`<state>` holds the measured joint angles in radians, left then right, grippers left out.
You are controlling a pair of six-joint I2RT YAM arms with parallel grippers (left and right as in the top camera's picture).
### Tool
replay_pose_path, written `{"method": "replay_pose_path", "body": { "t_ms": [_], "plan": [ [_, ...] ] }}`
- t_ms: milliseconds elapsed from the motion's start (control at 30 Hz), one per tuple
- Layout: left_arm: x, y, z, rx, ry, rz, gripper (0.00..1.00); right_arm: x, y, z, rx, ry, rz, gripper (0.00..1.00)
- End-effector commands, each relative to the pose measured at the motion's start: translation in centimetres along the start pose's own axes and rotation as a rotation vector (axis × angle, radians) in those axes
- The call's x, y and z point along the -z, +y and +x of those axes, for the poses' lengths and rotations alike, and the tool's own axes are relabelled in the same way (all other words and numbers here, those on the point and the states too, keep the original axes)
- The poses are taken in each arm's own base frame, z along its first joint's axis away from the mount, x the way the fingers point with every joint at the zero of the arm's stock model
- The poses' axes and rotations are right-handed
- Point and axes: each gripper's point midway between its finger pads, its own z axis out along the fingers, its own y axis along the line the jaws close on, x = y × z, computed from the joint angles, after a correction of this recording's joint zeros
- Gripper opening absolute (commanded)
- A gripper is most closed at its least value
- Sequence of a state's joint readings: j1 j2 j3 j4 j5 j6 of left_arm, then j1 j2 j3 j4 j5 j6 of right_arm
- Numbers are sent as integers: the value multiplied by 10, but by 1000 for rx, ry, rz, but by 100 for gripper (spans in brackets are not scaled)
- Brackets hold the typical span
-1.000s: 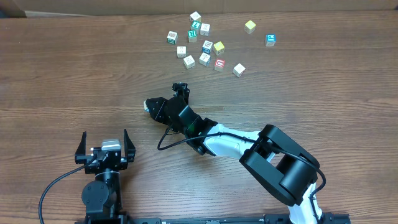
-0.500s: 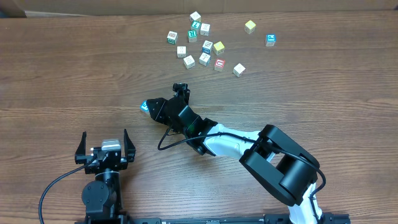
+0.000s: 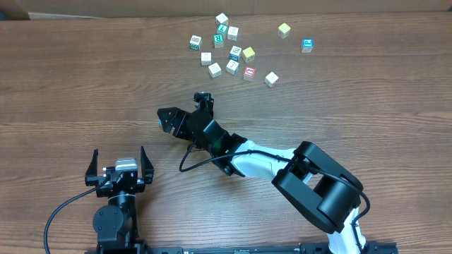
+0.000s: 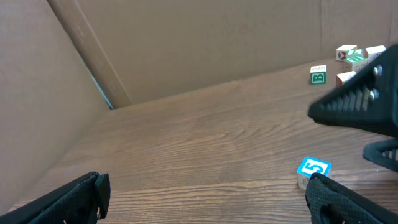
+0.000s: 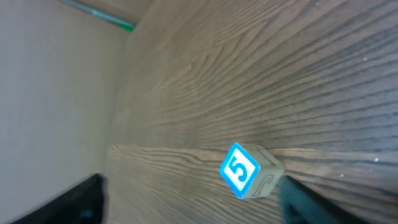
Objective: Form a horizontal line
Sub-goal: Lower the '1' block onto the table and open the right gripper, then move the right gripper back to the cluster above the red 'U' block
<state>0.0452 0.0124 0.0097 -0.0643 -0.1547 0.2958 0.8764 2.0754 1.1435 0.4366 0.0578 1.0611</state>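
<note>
Line so far: one blue-marked cube (image 5: 245, 171) is set on the table (image 3: 70, 85), well apart from the loose cubes (image 3: 229, 53) farther back.
Right gripper (image 3: 164, 120): spread wide with the cube on the table beyond its fingertips; nothing is gripped.
Axis: judged left-to-right from this cube.
Left gripper (image 3: 118, 159): wide apart and empty.
Nearer arm: the right is judged closer to the loose cubes.

Matt wood-grain table (image 3: 70, 70); pale wood cube (image 5: 247, 172).
</note>
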Motion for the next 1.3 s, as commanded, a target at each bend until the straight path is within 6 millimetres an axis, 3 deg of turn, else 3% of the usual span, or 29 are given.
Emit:
{"method": "replay_pose_path", "body": {
  "t_ms": [0,300,600,733,933,1067,1267],
  "plan": [
    [0,0,1,-19,-2,-3,100,-2,4,-11,63,-6,-23,98],
    [0,0,1,-19,-2,-3,99,10,13,-33,150,-22,-30,100],
    [0,0,1,-19,-2,-3,100,13,-27,-62,111,-30,88,100],
    [0,0,1,-19,-2,-3,100,26,-41,-77,88,-22,154,100],
    [0,0,1,-19,-2,-3,99,58,-27,-113,81,-68,165,100],
    [0,0,1,-19,-2,-3,99,77,-13,-137,190,-108,149,100],
    [0,0,1,-19,-2,-3,100,88,-20,-155,193,-134,174,100]
  ]
}}
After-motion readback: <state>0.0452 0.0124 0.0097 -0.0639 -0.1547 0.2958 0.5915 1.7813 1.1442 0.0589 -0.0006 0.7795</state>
